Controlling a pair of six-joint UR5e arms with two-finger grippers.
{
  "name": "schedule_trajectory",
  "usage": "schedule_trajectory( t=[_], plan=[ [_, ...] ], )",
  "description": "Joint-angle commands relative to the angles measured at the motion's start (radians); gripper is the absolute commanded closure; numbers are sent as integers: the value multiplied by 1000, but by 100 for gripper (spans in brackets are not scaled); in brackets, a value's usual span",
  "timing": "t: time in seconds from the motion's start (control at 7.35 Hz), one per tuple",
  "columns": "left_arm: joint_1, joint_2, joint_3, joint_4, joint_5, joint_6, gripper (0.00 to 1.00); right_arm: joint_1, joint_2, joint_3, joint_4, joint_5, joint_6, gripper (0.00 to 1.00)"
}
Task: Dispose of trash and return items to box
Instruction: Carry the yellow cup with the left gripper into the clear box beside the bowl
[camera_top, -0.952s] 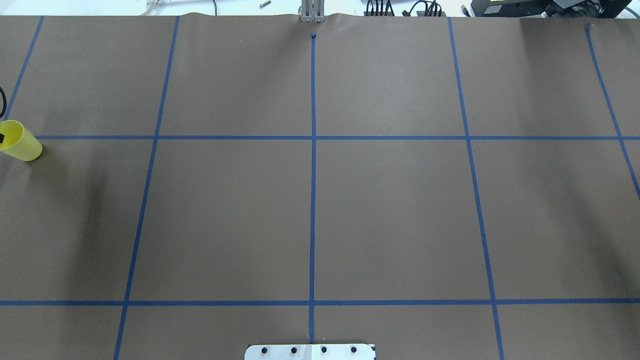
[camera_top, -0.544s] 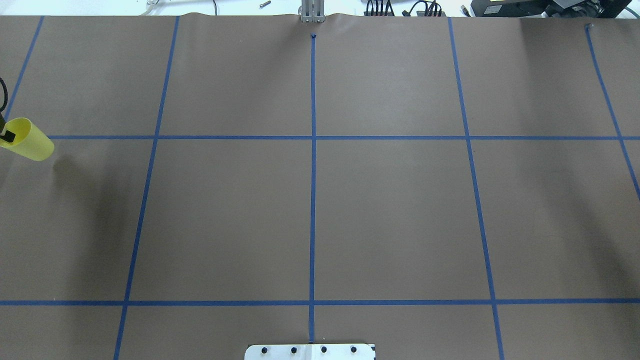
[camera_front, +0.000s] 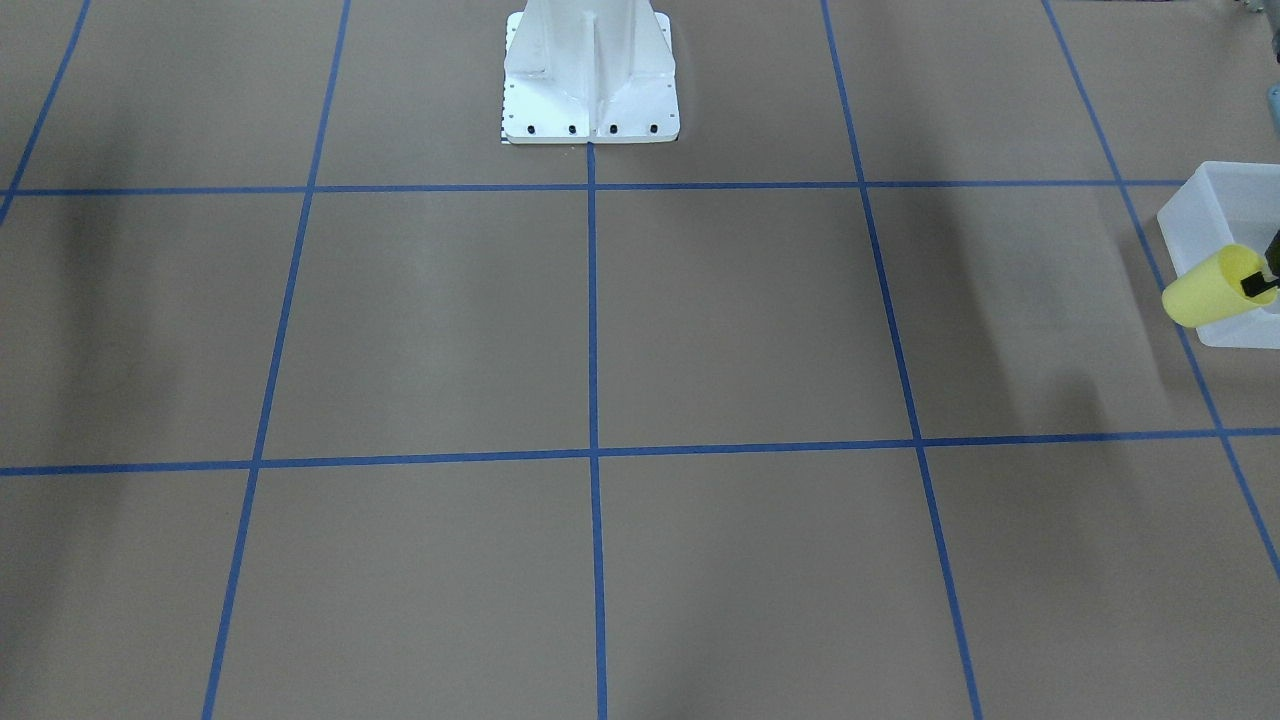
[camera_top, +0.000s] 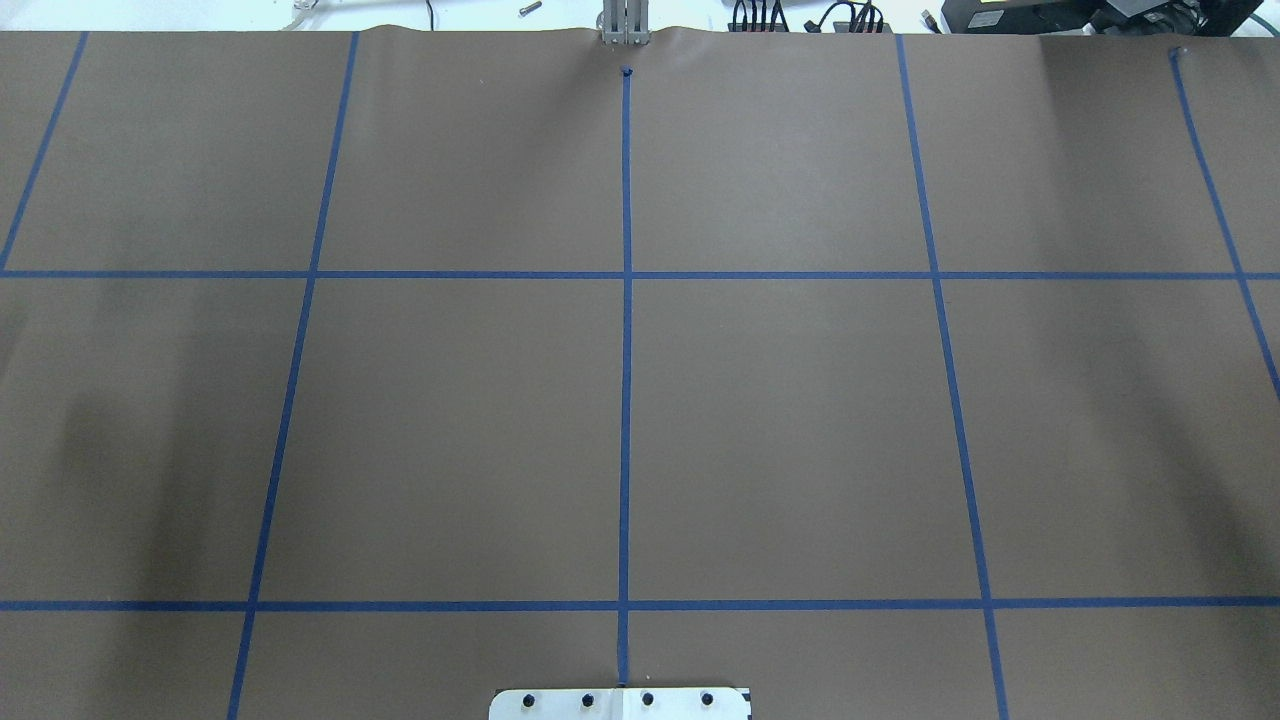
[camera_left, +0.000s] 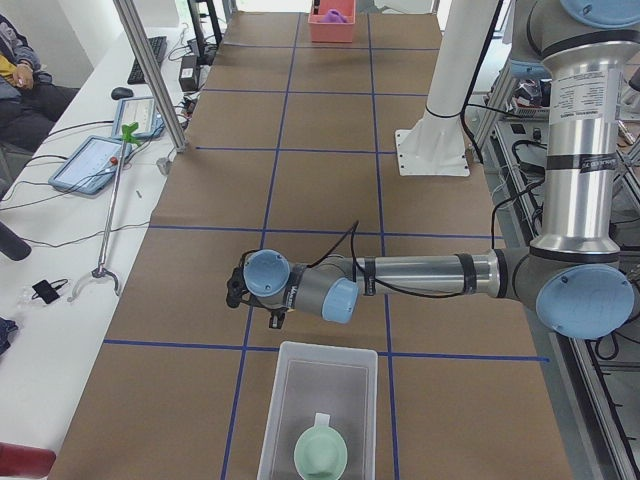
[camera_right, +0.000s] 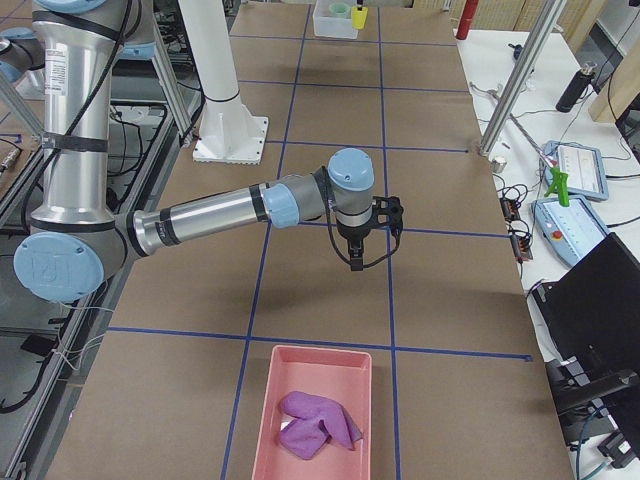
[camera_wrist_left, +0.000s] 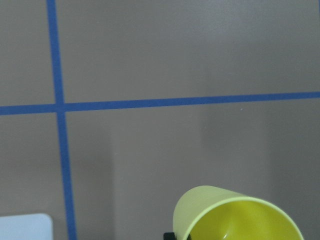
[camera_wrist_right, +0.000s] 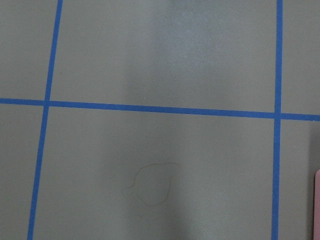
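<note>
Cup and left gripper have slid out past the left edge of the overhead view, where the cup was showing a moment ago; only brown paper and blue tape are left there. From the front, the cup (camera_front: 1208, 288) hangs above the table at the far right, lying nearly on its side. The left gripper (camera_front: 1262, 282) is clamped on its rim, one black finger inside the mouth.

It overlaps the near wall of the box (camera_front: 1200, 205). The left wrist camera puts the box's corner off to one side of the cup, so I'd say it is at the box's edge rather than squarely over the opening. A mint-green thing (camera_left: 320, 450) already lies inside.

The carry looks nearly done; what remains is a little more travel, then letting go.

The right gripper (camera_right: 357, 255) hangs over bare paper at the other end; I cannot tell whether it is open.
</note>
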Motion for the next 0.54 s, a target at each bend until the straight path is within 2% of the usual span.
schedule_trajectory(
  t=[0.0,0.14,0.41],
  plan=[
    [-147,0,20,241,57,361,100,-2,0,0,0,0,0,0],
    [-192,-20,44,306,134,481,100,-5,0,0,0,0,-1,0],
    [-205,-17,121,287,138,504,100,-10,0,-2,-2,0,0,0]
  ],
)
